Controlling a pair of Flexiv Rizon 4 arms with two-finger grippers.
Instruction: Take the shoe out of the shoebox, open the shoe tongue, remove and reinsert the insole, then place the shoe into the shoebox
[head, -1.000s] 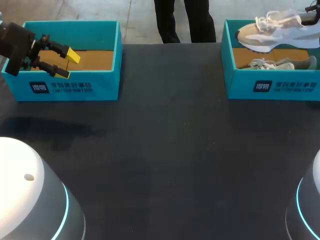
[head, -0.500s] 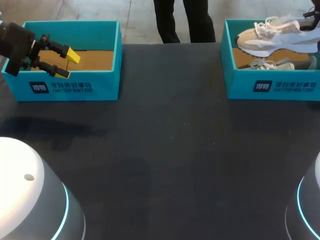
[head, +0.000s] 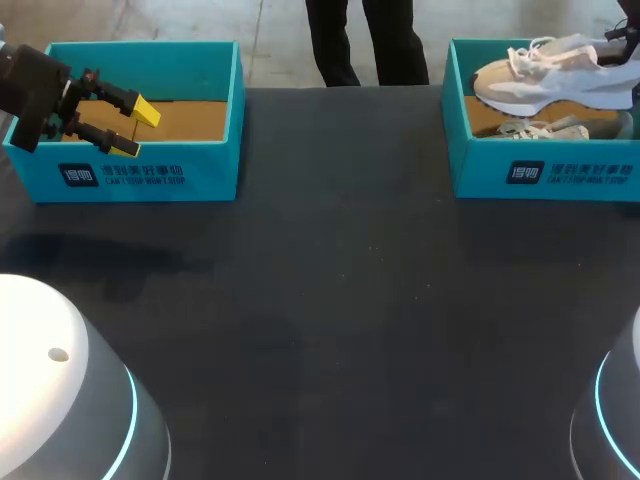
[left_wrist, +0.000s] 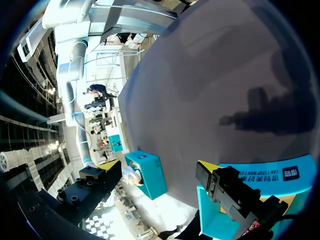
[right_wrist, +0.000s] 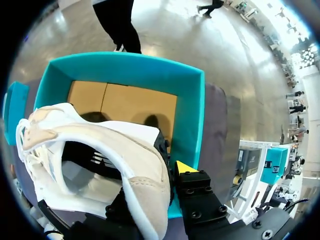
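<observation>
A white and beige shoe (head: 548, 72) hangs just above the right teal shoebox (head: 545, 172). My right gripper (right_wrist: 165, 172) is shut on its heel collar, one yellow fingertip (right_wrist: 186, 168) showing outside the collar. In the right wrist view the shoe (right_wrist: 95, 145) fills the space ahead of the fingers, with the box's cardboard floor (right_wrist: 125, 105) beneath it. A second shoe (head: 545, 130) lies inside that box. My left gripper (head: 137, 128) stands open over the left teal shoebox (head: 140, 172), holding nothing.
The dark tabletop (head: 340, 280) stretches between the two boxes. Both boxes sit along the table's far edge, one at each side. The left box (left_wrist: 280, 172) has only a cardboard floor in it.
The held shoe has shifted slightly and levelled out above the right box, covering more of the second shoe. My left arm has not moved.
</observation>
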